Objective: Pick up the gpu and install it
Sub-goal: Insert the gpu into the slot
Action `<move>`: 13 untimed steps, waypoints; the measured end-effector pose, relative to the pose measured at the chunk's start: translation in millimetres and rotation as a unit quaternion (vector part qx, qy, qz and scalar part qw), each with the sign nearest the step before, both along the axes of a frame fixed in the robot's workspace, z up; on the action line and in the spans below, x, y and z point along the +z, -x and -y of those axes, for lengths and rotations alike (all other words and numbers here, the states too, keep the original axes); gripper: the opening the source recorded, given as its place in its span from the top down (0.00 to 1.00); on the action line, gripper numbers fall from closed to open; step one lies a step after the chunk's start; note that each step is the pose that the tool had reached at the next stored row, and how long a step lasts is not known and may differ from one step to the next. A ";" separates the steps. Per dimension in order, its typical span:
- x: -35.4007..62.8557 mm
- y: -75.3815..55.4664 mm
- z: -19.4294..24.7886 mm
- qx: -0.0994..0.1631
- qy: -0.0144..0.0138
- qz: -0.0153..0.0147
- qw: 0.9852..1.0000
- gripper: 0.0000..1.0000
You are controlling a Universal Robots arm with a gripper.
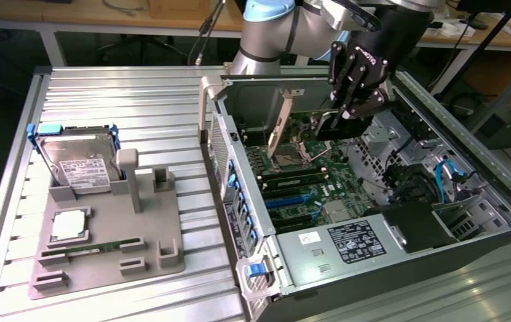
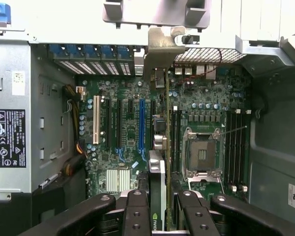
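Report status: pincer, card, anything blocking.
Pincer shut on thin black gpu card with silver bracket, held edge-on above the motherboard inside the open case. Card not yet seated. No obstruction visible around the slots.

One open computer case (image 1: 470, 201); one gpu (image 2: 157, 196) in one claw (image 1: 354, 111); one hard drive (image 1: 81, 164); one RAM stick (image 1: 90, 249); one grey holder (image 1: 148, 248).

gpu (image 2: 158, 196) lower edge perhaps behind claw (image 2: 160, 209)

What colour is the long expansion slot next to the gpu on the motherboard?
Blue. The slot runs beside the gpu held in the pincer; the wrist view shows it best.
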State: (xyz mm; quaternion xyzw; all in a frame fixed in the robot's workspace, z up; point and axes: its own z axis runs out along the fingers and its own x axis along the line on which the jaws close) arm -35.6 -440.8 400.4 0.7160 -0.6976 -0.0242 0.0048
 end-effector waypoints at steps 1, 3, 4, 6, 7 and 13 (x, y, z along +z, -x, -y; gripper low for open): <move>-1.8 0.0 0.0 0.000 0.000 0.000 1.000 0.73; -5.6 0.0 0.1 -0.001 0.000 0.000 1.000 0.73; -7.5 0.1 0.3 -0.002 0.000 0.000 1.000 0.73; -11.3 0.0 1.4 -0.005 0.000 0.000 1.000 0.73; -13.0 0.0 1.7 -0.008 0.000 0.000 1.000 0.73; -29.6 0.0 3.2 -0.027 0.000 0.000 1.000 0.73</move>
